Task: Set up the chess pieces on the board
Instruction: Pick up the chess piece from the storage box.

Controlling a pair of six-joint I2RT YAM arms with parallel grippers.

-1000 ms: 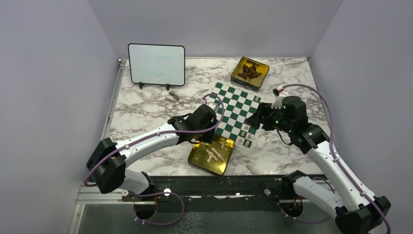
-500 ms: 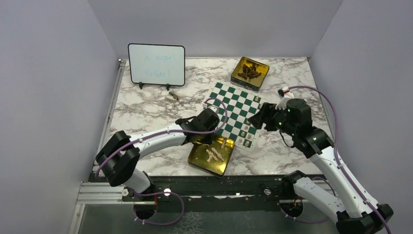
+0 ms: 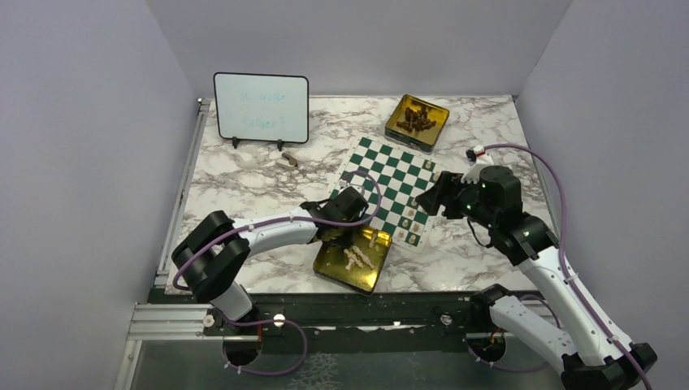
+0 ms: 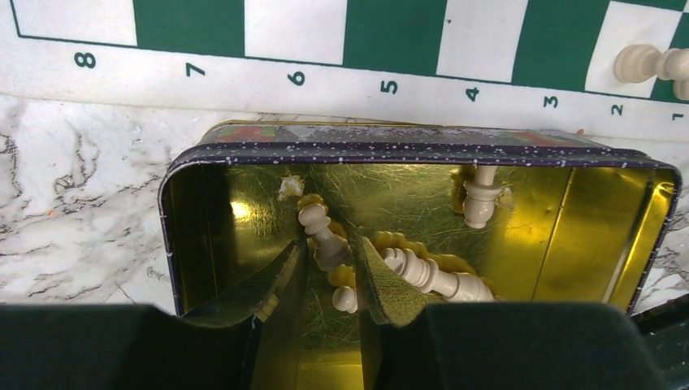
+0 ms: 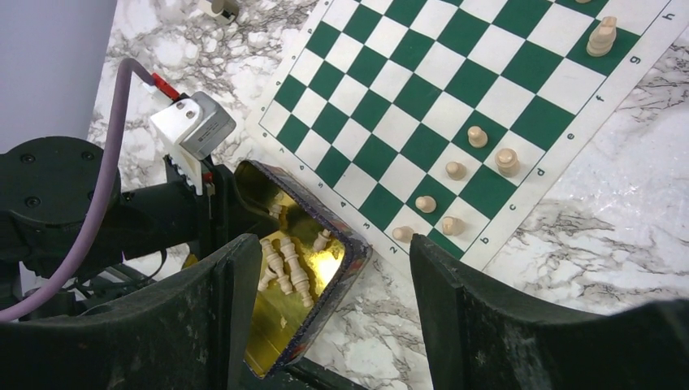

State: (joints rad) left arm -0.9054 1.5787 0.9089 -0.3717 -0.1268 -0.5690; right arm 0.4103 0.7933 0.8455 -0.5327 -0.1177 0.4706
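Left wrist view: the left gripper [image 4: 329, 248] is down in the gold tin [image 4: 585, 211], fingers narrowed either side of one pale chess piece [image 4: 323, 231], though whether they pinch it I cannot tell; other chess pieces [image 4: 422, 276] lie loose at its 3 o'clock. The right gripper [image 5: 331, 252] hangs wide open and empty. The board [image 3: 388, 166] lies at the tin's 1 o'clock, a few pieces [image 5: 457, 171] standing at its 5 o'clock corner.

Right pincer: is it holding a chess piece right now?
No, the right wrist view shows the right pincer wide open, nothing between its fingers, only the tin and board beneath.
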